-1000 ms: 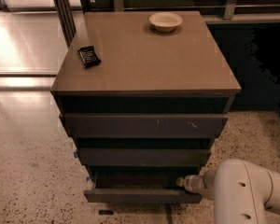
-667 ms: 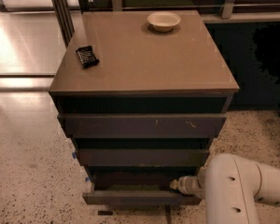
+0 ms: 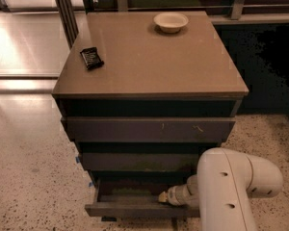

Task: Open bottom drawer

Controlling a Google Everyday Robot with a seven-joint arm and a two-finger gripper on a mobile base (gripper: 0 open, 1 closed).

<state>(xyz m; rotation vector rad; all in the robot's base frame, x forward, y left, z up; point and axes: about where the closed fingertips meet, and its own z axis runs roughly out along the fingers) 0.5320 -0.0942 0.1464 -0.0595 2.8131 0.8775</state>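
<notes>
The bottom drawer (image 3: 135,210) is the lowest of three dark brown slab fronts on the cabinet. It stands pulled out some way, and its shallow dark interior (image 3: 130,192) shows. My gripper (image 3: 163,198) reaches in from the right over the drawer's front edge, at its right half. My white arm (image 3: 231,186) fills the lower right and hides the drawer's right end. The middle front (image 3: 139,160) and the top front with pale scratches (image 3: 149,129) are closed.
A white bowl (image 3: 171,21) sits at the back of the brown cabinet top (image 3: 149,57). A small black packet (image 3: 91,58) lies near its left edge. Speckled floor (image 3: 33,177) lies to the left. A dark metal post (image 3: 65,8) stands behind the left corner.
The drawer has come out a little further. My arm and gripper have shifted left along the drawer, and the arm now fills more of the lower right.
</notes>
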